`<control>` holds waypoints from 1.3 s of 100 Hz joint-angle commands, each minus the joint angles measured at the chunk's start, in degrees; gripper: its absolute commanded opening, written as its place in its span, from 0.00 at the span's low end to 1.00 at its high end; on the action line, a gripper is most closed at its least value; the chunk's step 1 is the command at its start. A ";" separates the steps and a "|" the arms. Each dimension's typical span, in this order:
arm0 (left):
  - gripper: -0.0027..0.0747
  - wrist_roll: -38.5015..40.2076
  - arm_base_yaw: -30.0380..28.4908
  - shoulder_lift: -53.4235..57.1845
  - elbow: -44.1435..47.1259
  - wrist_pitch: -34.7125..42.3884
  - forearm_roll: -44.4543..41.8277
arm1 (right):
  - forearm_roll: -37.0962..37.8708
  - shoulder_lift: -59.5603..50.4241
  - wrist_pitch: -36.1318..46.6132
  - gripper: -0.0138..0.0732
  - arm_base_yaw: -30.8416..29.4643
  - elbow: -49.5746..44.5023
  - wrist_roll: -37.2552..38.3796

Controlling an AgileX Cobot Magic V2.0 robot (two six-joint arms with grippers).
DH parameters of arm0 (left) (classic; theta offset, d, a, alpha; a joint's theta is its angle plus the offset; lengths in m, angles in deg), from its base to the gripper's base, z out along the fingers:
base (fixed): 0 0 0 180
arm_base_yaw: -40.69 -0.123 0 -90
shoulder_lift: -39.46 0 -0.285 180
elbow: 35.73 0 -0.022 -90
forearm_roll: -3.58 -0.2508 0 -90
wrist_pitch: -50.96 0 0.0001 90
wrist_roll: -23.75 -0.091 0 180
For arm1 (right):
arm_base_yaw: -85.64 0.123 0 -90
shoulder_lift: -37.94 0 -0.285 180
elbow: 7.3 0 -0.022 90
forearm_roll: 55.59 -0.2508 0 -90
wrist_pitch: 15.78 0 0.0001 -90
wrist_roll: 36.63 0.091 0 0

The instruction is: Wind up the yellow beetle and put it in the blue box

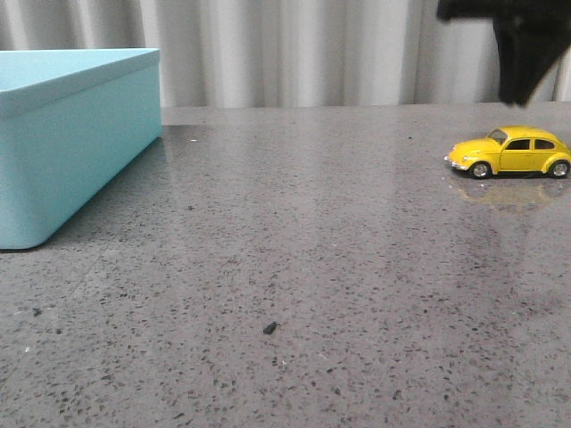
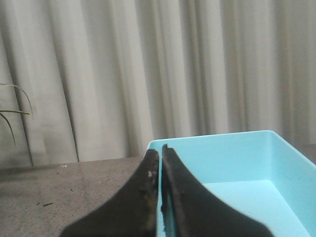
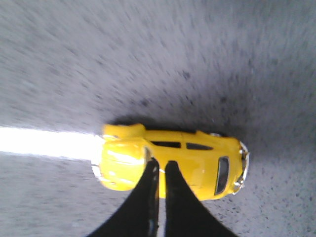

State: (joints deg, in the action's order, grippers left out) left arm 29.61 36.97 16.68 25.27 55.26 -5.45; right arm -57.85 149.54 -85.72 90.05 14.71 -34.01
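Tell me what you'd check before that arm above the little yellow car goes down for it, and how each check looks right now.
1. Yellow beetle upright on its wheels on the table: ok.
2. Right gripper above the car: ok, directly over it.
3. Right fingers open enough to take the car: not ok, they look closed.
4. Blue box open and empty: ok, as far as visible.
5. Left gripper out of the way: ok, closed, near the box.
6. Winding mechanism: cannot tell.
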 commanded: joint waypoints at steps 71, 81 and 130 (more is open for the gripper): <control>0.01 0.63 -0.14 -0.93 -2.07 4.21 0.23 | -8.33 -7.38 2.48 0.09 2.19 7.80 -2.62; 0.01 0.63 -0.14 -0.93 -2.07 4.21 0.23 | -8.33 -7.38 2.48 0.09 2.19 7.80 -2.62; 0.01 0.63 -0.14 -0.93 -2.07 4.21 0.23 | -8.33 -7.38 2.57 0.09 2.19 7.80 -2.62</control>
State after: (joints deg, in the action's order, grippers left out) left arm 29.61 36.97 16.68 25.27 55.26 -5.45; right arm -65.66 144.79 -85.66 92.27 20.77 -36.06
